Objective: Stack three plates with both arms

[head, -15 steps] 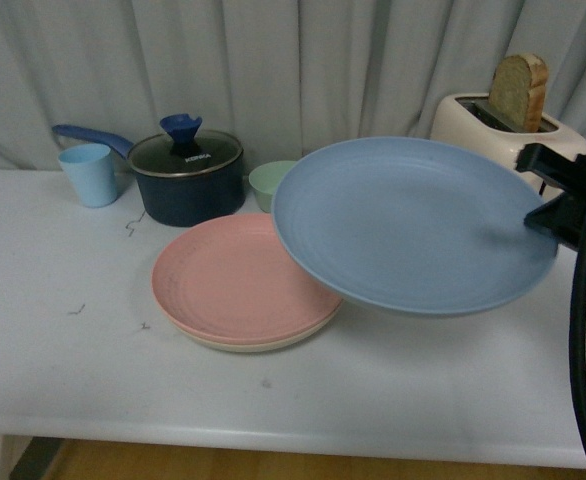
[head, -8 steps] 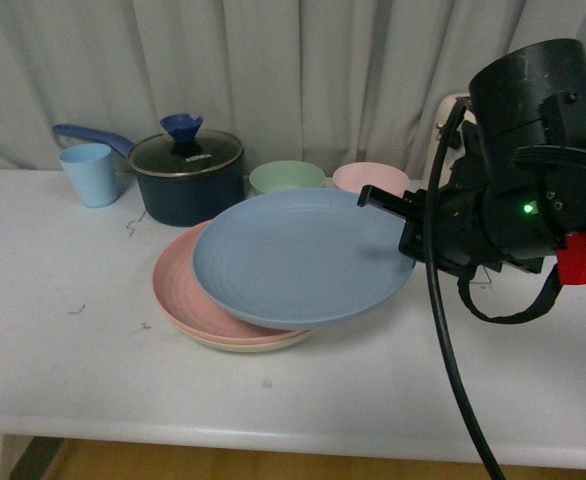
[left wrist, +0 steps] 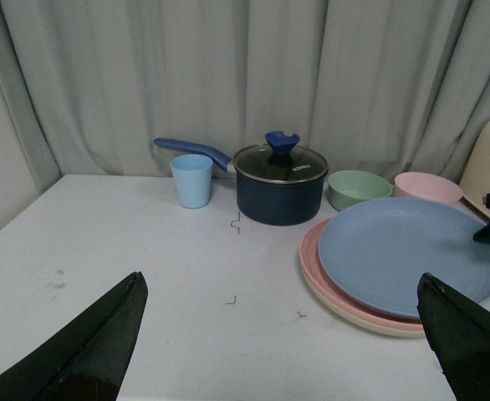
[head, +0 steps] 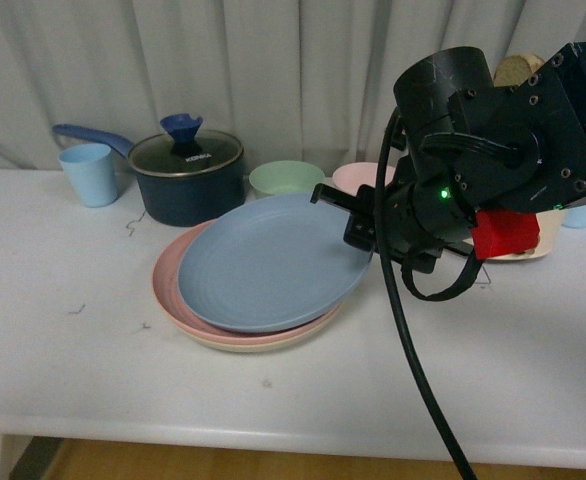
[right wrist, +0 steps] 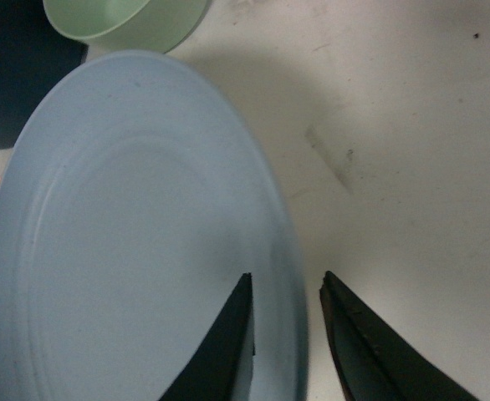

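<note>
Straddling blue plate point(head: 269, 264) rim, seemingly: right end effector point(head: 351, 215).

Background: curtained wall and white tabletop.
Pleated grey curtain point(head: 273, 70) hangs behind the scuffed white tabletop point(head: 93, 370); wooden floor point(head: 223, 465) shows below its front edge.

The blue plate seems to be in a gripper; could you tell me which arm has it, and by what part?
The right gripper is letting go of the blue plate by its rim, one finger to each side; the left gripper holds nothing.
</note>
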You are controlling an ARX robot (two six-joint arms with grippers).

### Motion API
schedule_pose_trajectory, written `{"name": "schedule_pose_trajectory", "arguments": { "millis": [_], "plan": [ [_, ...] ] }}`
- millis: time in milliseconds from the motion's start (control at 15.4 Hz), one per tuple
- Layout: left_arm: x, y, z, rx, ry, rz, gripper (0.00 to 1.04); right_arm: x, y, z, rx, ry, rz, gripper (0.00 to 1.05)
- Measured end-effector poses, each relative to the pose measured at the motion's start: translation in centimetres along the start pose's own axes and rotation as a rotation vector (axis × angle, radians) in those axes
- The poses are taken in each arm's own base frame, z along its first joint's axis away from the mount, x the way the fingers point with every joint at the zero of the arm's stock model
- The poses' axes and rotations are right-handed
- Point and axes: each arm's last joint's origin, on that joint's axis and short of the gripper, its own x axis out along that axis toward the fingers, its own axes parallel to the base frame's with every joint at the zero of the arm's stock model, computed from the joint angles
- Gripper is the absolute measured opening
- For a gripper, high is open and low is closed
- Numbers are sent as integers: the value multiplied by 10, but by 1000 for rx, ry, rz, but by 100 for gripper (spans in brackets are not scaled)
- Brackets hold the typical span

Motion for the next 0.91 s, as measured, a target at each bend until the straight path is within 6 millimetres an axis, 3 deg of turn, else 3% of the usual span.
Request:
{"name": "schedule_pose_trajectory", "arguments": {
  "millis": [130, 455, 650, 845, 910],
  "plan": [
    [0, 0, 0, 0, 0, 0, 98, -1, -9, -7, -18, 57, 15, 55],
    [0, 0, 0, 0, 0, 0, 98, -19, -30, 12, 7, 35, 6, 100],
    [0, 0, 0, 0, 0, 0, 98, -44, -24, 8, -12, -21, 78, 98],
    [0, 0, 0, 0, 0, 0, 98, -108, -26, 37, -16, -234, 158, 98],
    [0, 0, 0, 0, 0, -1, 98, -133, -35, 47, -95, -541, 115, 88]
  ]
}}
